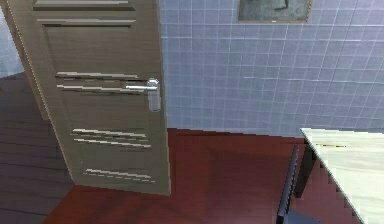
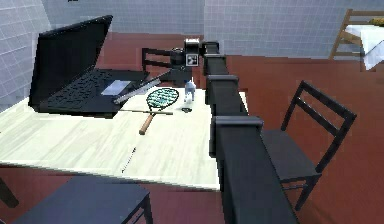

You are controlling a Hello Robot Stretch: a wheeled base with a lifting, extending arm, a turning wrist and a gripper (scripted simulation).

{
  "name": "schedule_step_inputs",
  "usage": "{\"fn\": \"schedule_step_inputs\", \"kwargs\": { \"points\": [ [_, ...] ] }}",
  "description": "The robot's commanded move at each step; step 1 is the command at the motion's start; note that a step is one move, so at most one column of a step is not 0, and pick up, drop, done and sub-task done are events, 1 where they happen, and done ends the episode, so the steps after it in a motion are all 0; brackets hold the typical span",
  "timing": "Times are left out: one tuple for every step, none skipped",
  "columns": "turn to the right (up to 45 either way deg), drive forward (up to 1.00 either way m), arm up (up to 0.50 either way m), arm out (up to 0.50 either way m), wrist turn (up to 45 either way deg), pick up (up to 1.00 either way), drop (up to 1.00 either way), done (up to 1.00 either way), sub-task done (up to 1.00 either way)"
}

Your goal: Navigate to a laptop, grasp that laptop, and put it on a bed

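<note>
A dark laptop (image 2: 75, 68) stands with its lid raised on the left part of a pale wooden table (image 2: 90, 145) in the arm side view. My arm (image 2: 235, 130) reaches out over the table's right end. The gripper (image 2: 150, 82) sits at the arm's far end, just right of the laptop's keyboard. Its thin fingers (image 2: 135, 91) point toward the laptop's front right corner. With the laptop and tabletop items behind it, I cannot tell whether the gripper holds anything.
A green racket (image 2: 157, 102), a small bottle (image 2: 189, 95) and a pencil (image 2: 129, 160) lie on the table. Dark chairs (image 2: 300, 135) stand around it. The forward view has a brown door (image 1: 100, 90), a blue tiled wall (image 1: 260, 70) and the table's corner (image 1: 350, 165).
</note>
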Motion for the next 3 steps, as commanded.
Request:
{"fn": "schedule_step_inputs", "kwargs": {
  "points": [
    [0.0, 0.0, 0.0, 0.0, -45.0, 0.0, 0.0, 0.0, 0.0],
    [0.0, 0.0, 0.0, 0.0, -18.0, 0.0, 0.0, 0.0, 0.0],
    [0.0, 0.0, 0.0, -0.4, 0.0, 0.0, 0.0, 0.0, 0.0]
  ]
}}
